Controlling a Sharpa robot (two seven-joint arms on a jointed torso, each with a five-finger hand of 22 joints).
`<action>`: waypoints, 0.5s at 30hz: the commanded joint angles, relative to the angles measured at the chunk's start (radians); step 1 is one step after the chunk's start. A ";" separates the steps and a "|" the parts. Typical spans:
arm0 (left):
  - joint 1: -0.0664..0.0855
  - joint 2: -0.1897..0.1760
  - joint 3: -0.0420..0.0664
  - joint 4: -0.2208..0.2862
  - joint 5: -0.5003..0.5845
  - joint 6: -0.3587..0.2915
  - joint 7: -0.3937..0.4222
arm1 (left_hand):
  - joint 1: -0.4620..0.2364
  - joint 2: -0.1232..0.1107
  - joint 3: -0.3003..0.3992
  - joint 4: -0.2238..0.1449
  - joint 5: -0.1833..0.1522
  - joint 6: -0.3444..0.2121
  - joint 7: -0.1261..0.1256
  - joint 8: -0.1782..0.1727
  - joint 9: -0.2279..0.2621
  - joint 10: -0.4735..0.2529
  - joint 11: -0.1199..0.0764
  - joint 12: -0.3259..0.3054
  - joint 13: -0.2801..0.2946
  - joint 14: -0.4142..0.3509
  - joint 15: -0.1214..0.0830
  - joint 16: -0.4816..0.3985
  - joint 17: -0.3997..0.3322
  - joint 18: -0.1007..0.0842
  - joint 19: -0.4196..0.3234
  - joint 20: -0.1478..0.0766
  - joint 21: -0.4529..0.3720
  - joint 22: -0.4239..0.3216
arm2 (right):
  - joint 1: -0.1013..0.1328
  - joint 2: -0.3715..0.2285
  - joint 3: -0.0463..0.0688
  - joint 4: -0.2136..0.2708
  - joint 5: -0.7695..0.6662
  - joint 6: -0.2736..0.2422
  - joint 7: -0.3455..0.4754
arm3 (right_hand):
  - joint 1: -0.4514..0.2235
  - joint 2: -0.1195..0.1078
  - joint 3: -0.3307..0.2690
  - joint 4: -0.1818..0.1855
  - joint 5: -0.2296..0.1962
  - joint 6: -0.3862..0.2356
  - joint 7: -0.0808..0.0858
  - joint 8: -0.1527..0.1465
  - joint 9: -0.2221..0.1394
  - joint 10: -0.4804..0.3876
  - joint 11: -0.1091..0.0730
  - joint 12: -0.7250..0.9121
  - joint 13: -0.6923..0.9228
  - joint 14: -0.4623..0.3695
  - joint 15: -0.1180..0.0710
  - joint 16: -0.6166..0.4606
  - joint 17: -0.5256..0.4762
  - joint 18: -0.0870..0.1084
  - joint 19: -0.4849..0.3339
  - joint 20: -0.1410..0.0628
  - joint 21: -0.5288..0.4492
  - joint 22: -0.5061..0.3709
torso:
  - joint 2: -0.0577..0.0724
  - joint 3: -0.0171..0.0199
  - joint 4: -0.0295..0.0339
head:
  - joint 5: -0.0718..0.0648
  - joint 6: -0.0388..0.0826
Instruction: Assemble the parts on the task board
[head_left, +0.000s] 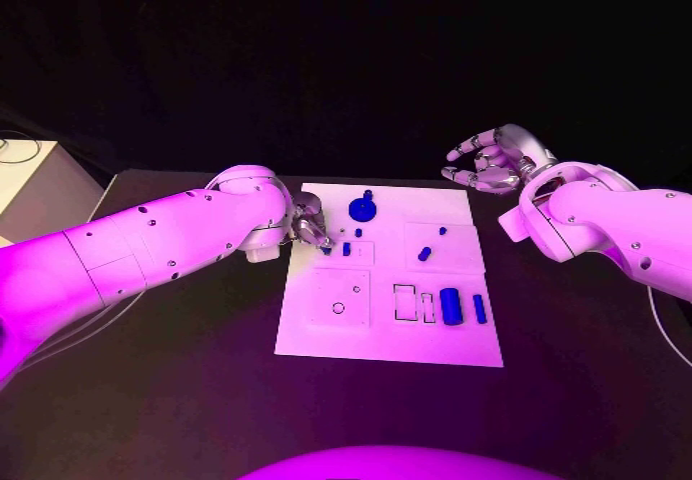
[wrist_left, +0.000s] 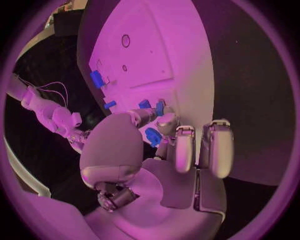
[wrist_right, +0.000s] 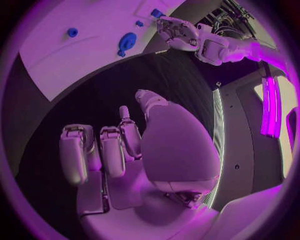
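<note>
fingers (wrist_left: 147, 116) of the left hand (head_left: 307, 222) pinch a small blue part (wrist_left: 152, 136) over the white task board's (head_left: 325, 330) left edge; the right hand (head_left: 493, 160) hovers off the board above the black table (head_left: 173, 400), loosely spread, holding nothing.

We see magenta light glaring off the task board (head_left: 389, 330); around it the table falls dark.

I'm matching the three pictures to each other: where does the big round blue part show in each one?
Head view: round blue part near the task board's far edge, just right of the left hand.
Left wrist view: I cannot pick it out with certainty.
Right wrist view: on the board.
Shared landmark: the white board.
</note>
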 joint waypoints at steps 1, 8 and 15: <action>-0.010 0.000 -0.007 0.000 -0.008 0.045 -0.004 | -0.003 0.009 0.169 -0.163 0.003 0.002 -0.008 0.000 0.002 0.008 -0.001 0.005 -0.001 0.108 -0.007 0.004 0.263 -0.007 0.028 -0.005 0.007 0.146 | 0.000 0.000 0.000 0.001 -0.006 0.014 0.004 | -0.006 -0.006 0.007 0.001 0.004 -0.005 0.001 0.006 0.001 -0.005 0.000 -0.006 0.053 0.078 -0.005 -0.003 0.157 0.009 0.063 -0.009 -0.005 0.202 | 0.000 0.0005 -0.0008 | 0.001 0.000; -0.010 -0.001 -0.007 0.002 -0.011 0.047 -0.004 | -0.003 0.009 0.169 -0.163 0.003 0.002 -0.008 0.000 0.002 0.008 -0.001 0.005 -0.001 0.108 -0.007 0.004 0.263 -0.007 0.028 -0.005 0.007 0.146 | 0.000 0.000 0.000 0.001 -0.006 0.014 0.004 | -0.006 -0.006 0.007 0.001 0.004 -0.005 0.001 0.006 0.001 -0.005 0.000 -0.006 0.053 0.078 -0.005 -0.003 0.157 0.009 0.063 -0.009 -0.005 0.202 | 0.001 0.0007 -0.0006 | 0.001 -0.001; -0.010 -0.001 -0.007 0.005 -0.014 0.048 -0.004 | -0.003 0.009 0.169 -0.163 0.003 0.002 -0.008 0.000 0.002 0.008 -0.001 0.005 -0.001 0.108 -0.007 0.004 0.263 -0.007 0.028 -0.005 0.007 0.146 | -0.001 0.000 0.000 0.000 -0.006 0.015 0.004 | -0.006 -0.006 0.007 0.001 0.004 -0.005 0.001 0.006 0.001 -0.005 0.000 -0.006 0.053 0.078 -0.005 -0.003 0.157 0.009 0.063 -0.009 -0.005 0.202 | 0.000 0.0003 -0.0004 | 0.001 -0.002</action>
